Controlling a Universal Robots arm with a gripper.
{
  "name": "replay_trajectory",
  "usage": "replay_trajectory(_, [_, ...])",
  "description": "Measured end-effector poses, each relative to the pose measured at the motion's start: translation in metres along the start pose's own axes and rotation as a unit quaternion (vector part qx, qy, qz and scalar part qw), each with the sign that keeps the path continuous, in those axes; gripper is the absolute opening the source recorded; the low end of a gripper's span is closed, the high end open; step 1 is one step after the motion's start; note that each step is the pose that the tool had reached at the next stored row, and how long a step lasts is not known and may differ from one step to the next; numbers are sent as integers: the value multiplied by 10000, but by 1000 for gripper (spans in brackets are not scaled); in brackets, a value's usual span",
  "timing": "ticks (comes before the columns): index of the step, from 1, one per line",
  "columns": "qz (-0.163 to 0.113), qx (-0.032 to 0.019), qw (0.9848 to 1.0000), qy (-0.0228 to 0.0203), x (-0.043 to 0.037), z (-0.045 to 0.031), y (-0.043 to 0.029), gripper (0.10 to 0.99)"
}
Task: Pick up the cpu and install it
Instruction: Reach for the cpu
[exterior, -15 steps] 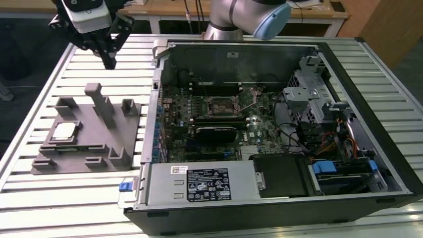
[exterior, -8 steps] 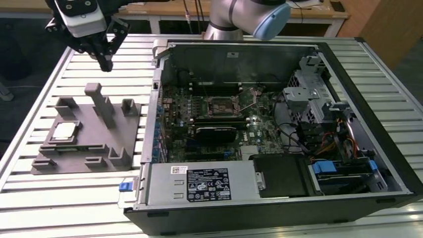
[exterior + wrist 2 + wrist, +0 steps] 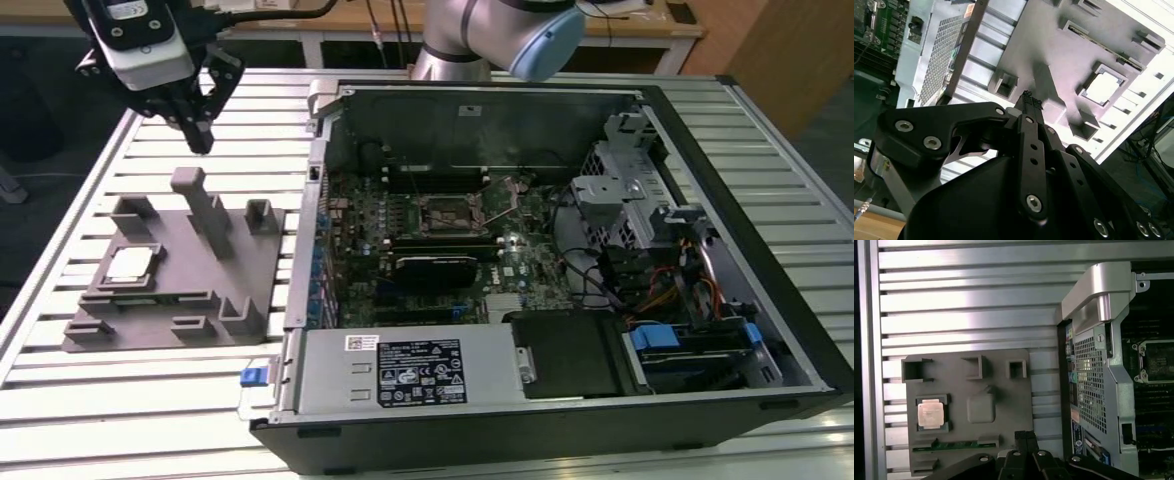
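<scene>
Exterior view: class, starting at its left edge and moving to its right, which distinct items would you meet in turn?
cpu → blue latch on the case's edge → dark socket on the motherboard → metal drive cage.

In the first wrist view my gripper point(image 3: 1025, 434) covers one edge of the fixture point(image 3: 999, 390), and the picture's edge cuts off the socket point(image 3: 1160, 357) and the case point(image 3: 1093, 295). In the second wrist view my gripper's black body hides much of the table point(image 3: 989, 55), and glare washes the cpu point(image 3: 1102, 88) to blank white. In the exterior view my arm point(image 3: 481, 35) runs off the picture's edge.
</scene>
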State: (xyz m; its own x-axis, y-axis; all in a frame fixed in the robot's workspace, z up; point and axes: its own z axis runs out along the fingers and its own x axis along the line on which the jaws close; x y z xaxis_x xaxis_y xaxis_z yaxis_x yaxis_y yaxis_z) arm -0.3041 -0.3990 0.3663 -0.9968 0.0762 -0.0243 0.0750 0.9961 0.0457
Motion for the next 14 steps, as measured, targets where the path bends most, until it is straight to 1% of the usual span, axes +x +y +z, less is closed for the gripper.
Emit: replay_trajectory(14, [0, 0, 10000, 0, 296, 160, -28, 106])
